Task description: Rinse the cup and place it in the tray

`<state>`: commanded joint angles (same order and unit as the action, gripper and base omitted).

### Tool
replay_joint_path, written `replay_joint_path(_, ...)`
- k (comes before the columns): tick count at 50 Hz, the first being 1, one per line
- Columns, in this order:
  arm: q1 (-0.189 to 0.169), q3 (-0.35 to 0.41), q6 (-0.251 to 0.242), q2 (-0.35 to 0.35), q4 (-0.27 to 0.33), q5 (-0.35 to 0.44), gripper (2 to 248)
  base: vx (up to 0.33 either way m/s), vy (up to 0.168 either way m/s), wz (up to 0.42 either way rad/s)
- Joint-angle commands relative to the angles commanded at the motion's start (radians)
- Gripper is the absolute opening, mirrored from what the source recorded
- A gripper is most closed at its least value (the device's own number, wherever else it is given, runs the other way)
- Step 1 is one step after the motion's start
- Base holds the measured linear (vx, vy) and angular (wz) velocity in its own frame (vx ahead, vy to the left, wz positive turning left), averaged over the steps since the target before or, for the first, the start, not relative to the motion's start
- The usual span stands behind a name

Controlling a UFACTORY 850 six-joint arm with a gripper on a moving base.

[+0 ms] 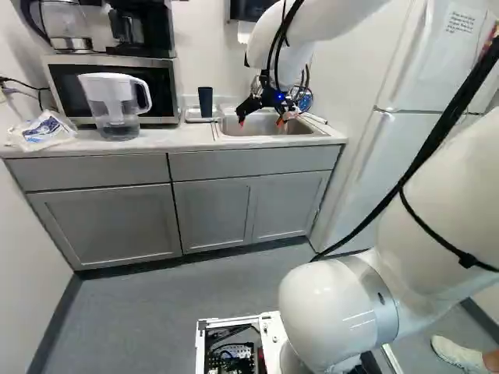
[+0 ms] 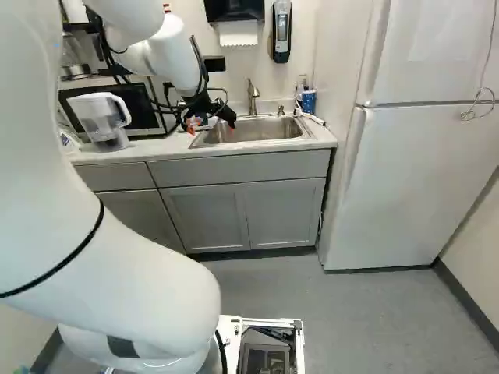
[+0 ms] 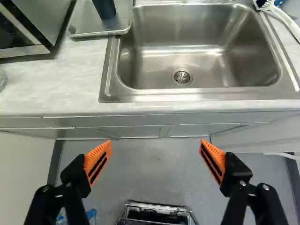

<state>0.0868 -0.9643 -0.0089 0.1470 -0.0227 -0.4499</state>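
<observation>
The dark cup [image 3: 104,8] stands in the metal tray [image 3: 96,33] beside the sink [image 3: 187,28], so the placing looks done. Whether it has been rinsed, I cannot tell. The gripper [image 3: 156,141] is spread wide and empty.

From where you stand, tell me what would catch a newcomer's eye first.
Probably the bulky white robot arm, looming at the right of the left base view. Next, perhaps, the black fingers with orange pads, spread wide before the stainless-steel sink. Then the dark blue cup, upright on the silvery metal tray beside the sink.
</observation>
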Motion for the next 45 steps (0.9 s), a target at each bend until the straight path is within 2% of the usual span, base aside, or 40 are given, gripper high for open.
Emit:
replay_joint_path(10, 0.000, 0.000, 0.000, 0.000, 0.000, 0.000, 247, -0.126, -0.013, 0.006)
replay_joint_path(45, 0.000, 0.003, 0.000, 0.000, 0.000, 0.004, 247, -0.002, 0.000, 0.001)
